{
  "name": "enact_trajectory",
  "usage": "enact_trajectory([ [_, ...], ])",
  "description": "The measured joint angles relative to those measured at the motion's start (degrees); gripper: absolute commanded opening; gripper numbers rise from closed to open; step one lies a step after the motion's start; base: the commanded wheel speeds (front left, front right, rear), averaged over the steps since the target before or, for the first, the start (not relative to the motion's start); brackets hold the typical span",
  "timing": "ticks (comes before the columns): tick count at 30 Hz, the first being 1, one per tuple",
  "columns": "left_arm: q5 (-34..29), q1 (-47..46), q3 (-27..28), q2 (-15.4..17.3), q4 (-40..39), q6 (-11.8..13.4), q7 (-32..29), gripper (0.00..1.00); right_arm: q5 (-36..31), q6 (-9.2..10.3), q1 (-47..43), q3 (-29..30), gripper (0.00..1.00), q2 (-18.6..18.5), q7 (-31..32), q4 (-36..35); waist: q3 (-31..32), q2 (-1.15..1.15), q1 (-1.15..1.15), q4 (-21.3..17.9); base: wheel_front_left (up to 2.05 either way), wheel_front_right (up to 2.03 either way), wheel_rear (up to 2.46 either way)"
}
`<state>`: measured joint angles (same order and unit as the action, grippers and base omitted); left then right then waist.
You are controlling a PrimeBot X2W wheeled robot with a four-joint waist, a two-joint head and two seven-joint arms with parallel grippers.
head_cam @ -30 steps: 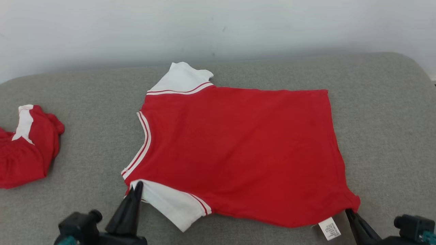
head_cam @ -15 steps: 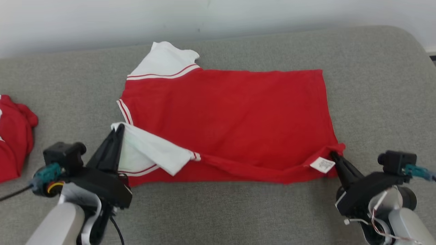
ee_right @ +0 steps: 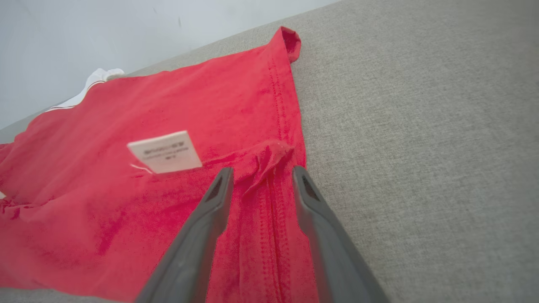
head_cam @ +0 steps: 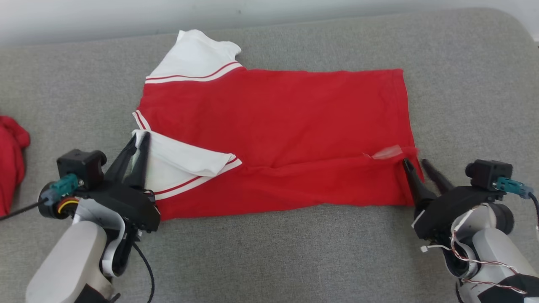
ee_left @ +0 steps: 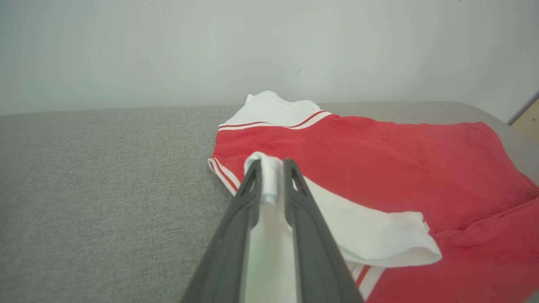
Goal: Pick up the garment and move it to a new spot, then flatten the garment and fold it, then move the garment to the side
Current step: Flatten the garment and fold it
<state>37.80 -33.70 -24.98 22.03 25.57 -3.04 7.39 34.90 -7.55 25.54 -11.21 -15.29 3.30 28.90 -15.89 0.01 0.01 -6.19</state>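
Now the grey couch (head_cam: 269, 252) holds the red shirt (head_cam: 273, 126), flat, with its near edge folded over. The left gripper (head_cam: 140, 141) lies low at the collar end, fingers a little apart with the white sleeve (head_cam: 181, 155) between them. The right gripper (head_cam: 414, 162) points at the hem corner, fingers wide apart, beside the white label (ee_right: 165, 151).

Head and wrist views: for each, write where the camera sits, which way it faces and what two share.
Head view: on the head, facing forward and down at the garment; left hand, right hand, forearms.
Left wrist view: on that wrist, along its fingers toward the folded sleeve.
Right wrist view: on that wrist, along its fingers toward the hem and label.
Both wrist views share the far sleeve.
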Motion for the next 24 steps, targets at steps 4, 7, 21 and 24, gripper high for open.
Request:
enact_trajectory([
  [4, 0.0, 1.2, 0.3, -0.7, 1.3, 0.2, 3.3, 1.0, 0.1, 0.0, -1.3, -0.5, 1.0, -1.2, -1.7, 0.8, 1.4, 0.0, -0.01, 0.4, 0.0, 0.0, 0.0],
  [7, 0.0, 2.9, 0.8, -0.8, 0.9, 0.6, 4.4, 1.0, 0.1, 0.0, -2.8, -0.6, 1.0, -2.1, -2.4, 0.6, 2.2, 0.0, -0.01, 0.6, 0.0, 0.0, 0.0],
  [21, 2.1, 17.4, 0.6, -0.9, -6.1, 4.5, 3.8, 1.0, 0.1, 0.0, -9.3, 1.0, 1.0, -2.1, -3.3, -1.0, 3.8, -0.01, -0.02, 2.5, 0.0, 0.0, 0.0],
  [24, 2.1, 17.3, 0.3, -1.0, -5.9, 4.8, 3.3, 1.0, -0.5, 0.0, -9.3, 1.0, 1.0, -1.9, -2.9, -0.9, 3.3, -0.01, -0.02, 2.6, 0.0, 0.0, 0.0],
])
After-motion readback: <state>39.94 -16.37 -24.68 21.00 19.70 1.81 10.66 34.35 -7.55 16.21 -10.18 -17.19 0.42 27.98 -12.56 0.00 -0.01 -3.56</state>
